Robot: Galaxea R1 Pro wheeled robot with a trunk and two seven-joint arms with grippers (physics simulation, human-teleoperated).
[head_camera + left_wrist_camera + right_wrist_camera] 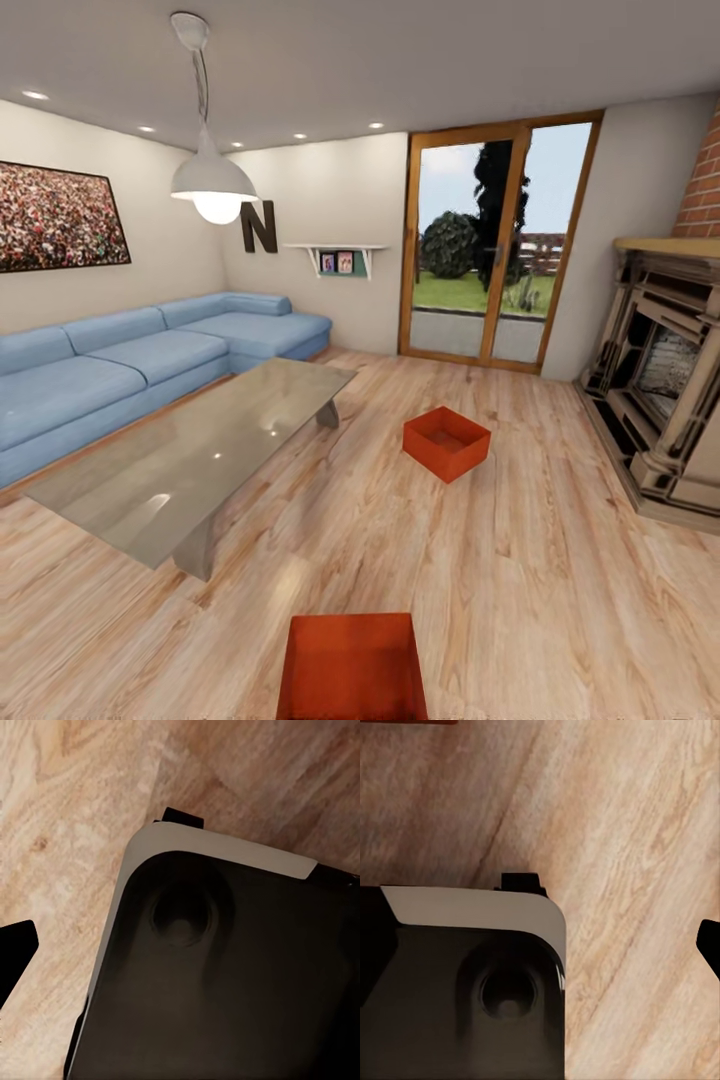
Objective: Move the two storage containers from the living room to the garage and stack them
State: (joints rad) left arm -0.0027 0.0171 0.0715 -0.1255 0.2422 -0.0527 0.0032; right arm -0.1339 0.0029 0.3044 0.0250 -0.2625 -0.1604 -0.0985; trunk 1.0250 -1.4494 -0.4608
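From the head view we are in the living room: one storage container (447, 441) sits open-side up on the wood-plank floor (560, 590), between the glass coffee table (190, 455) and the fireplace (665, 385), while the nearer container (352, 665) lies at the very bottom edge of the picture, close in front of us and partly cut off. Our worry here is that driving forward could nudge this near bin along the planks, and that the table's corner stands near the path to the far one. In the left wrist view we see the robot's dark base (225, 975) with its pale rim over the planks, and a dark tip at the edge that may be a finger; we cannot tell whether the left fingers are spread or pressed together. In the right wrist view we again see the base (465, 982), a sliver of red-orange at the edge that is probably the near bin, and one dark tip; the right fingers' state we cannot tell either. With both arms hanging low beside the base, reaching for a thin-walled bin risks a poor grip or tipping it.
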